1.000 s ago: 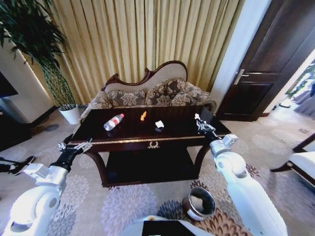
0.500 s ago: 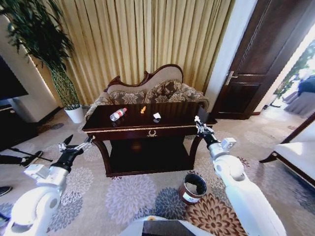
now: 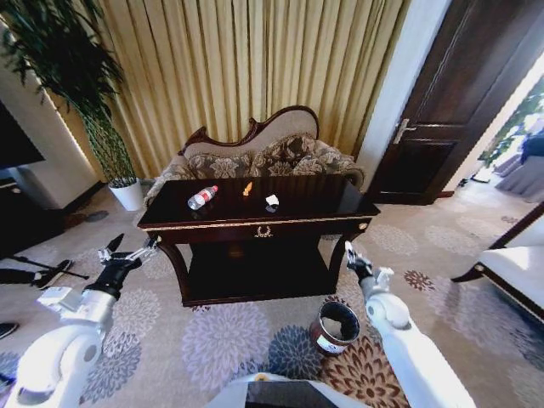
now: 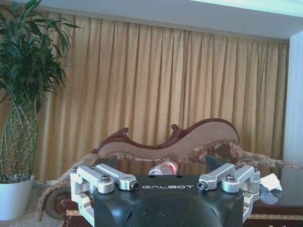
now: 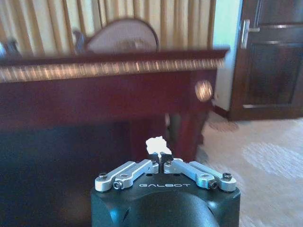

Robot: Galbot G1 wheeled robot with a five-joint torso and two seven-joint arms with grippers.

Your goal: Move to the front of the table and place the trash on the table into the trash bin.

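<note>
The dark table [image 3: 212, 224] stands in front of me. On it lie pieces of trash: a clear bottle [image 3: 202, 197] with a red cap, a small orange piece [image 3: 247, 189] and a crumpled white scrap [image 3: 273, 201]. The trash bin [image 3: 324, 341] sits on the carpet by the table's front right leg. My right gripper [image 3: 349, 252] hangs low beside that leg, above and behind the bin. In the right wrist view it [image 5: 159, 157] is shut on a small white scrap [image 5: 158, 143]. My left gripper [image 3: 131, 247] is open, off the table's left front corner.
A patterned sofa [image 3: 255, 157] stands behind the table, against gold curtains. A potted plant [image 3: 102, 144] is at the back left and a dark door [image 3: 442, 110] at the right. A chair [image 3: 510, 268] sits at the right edge. Flowered carpet lies around the table.
The whole view has pulled back from the table. My right gripper has come down from tabletop height to beside the front right leg. The left arm has held its pose.
</note>
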